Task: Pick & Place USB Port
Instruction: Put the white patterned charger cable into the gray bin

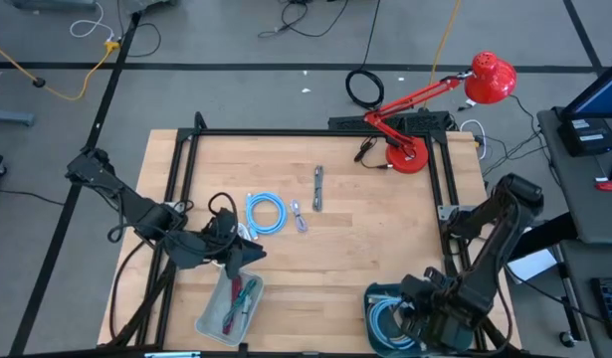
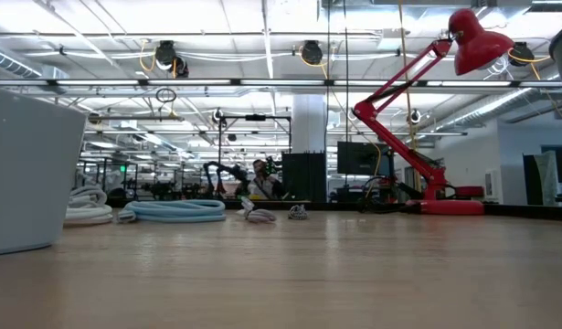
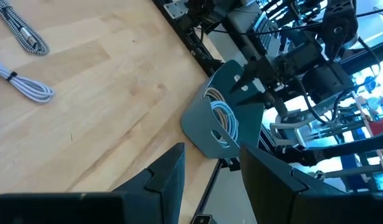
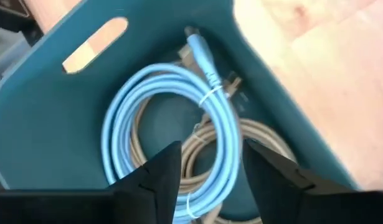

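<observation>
Right wrist view: two dark fingers (image 4: 160,177) stand apart with nothing between them, right over a teal bin (image 4: 66,118); inside it a light blue cable coil (image 4: 172,112) lies on a beige coil (image 4: 253,149), its plug up against the bin wall
Left wrist view: left fingers (image 3: 172,180) parted and bare, above the wood table (image 3: 104,106); a white bundled cable (image 3: 26,87) and a braided cable (image 3: 23,34) lie on the wood; the teal bin with coiled cables sits at the table edge, dark arm parts beside it
High view, right gripper (image 1: 410,308): over the teal bin at the near right corner of the table, jaws open, holding nothing
High view, left gripper (image 1: 248,257): near the table's left side, by the top end of a clear tray (image 1: 208,320) holding red and green items; jaws open, empty
High view, loose cables: a blue coil (image 1: 267,213) mid-table, a small white cable (image 1: 299,217) just beside it, a dark braided one (image 1: 317,188) a little farther back
High view, lamp (image 1: 425,109): red desk lamp at the far right
Low view: a pale bin wall (image 2: 25,174) at the left, blue and white coils and small cables on the table beyond, red lamp at the right; neither gripper shows
</observation>
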### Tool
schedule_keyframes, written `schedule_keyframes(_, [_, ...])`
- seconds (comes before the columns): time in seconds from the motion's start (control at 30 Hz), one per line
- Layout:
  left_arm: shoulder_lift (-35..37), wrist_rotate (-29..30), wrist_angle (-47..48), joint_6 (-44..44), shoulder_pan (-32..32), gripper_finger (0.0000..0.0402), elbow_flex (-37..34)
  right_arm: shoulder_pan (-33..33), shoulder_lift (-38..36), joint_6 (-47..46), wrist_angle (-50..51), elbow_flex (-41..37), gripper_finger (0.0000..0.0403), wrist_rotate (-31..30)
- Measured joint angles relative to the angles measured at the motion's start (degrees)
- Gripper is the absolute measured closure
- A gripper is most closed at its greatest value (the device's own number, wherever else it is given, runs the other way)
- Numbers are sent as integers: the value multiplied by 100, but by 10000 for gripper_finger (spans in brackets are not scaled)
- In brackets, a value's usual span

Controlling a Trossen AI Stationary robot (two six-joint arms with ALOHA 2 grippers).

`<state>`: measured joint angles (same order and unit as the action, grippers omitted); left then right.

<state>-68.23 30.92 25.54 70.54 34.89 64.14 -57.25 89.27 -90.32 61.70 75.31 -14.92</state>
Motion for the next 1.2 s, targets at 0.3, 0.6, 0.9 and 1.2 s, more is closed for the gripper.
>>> schedule_keyframes(0.3, [0,395,70,-133,-752,247,0,689,-611,186,478,2,230,-885])
schedule_keyframes(0.6, [-480,-1151,215,-263,-3378,250,-9,1555,-1823,737,44,2,230,-2570])
schedule_keyframes(0.9, [-3141,-4280,123,-1340,-4936,279,1015,1790,-2509,1833,-59,2,231,-2883])
schedule_keyframes(1.2, [-5310,-3860,1818,-1904,-5203,321,4362,1903,-2874,2580,200,2,232,-2840])
